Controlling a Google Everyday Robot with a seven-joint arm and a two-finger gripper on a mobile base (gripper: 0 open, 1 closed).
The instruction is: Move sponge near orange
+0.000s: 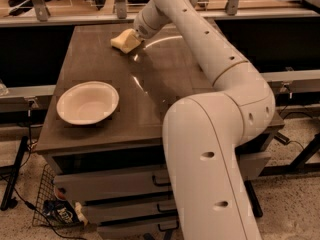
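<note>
- Here's the gripper [136, 33], up in the upper left-centre of the frame, right at the far end of the tabletop [165, 79], its tip pressed against the sponge [124, 41].
- The sponge is a pale yellow lump on the tabletop near the far edge. Its right end is tucked under the gripper, so the full outline is hidden.
- Is the gripper clamped on the sponge or only touching it? Cannot tell; the wrist covers the contact.
- The arm [220, 149] is huge in the foreground. It fills the lower right-centre of the frame, hides a large part of the tabletop's right side, and is cut off at the bottom edge.
- White bowl [87, 103] at mid-left, upright near the front left corner of the tabletop, well apart from the sponge, in full view.
- Drawers [120, 184] below the tabletop, their right ends blocked by the arm.
- Lower left corner: a wire basket [42, 204] on the floor with a dark packet [61, 213] in it. There is pale lettering on the packet, but it cannot be read.
- A bright curved glare sweeps across the tabletop beside the gripper and washes out the surface there.
</note>
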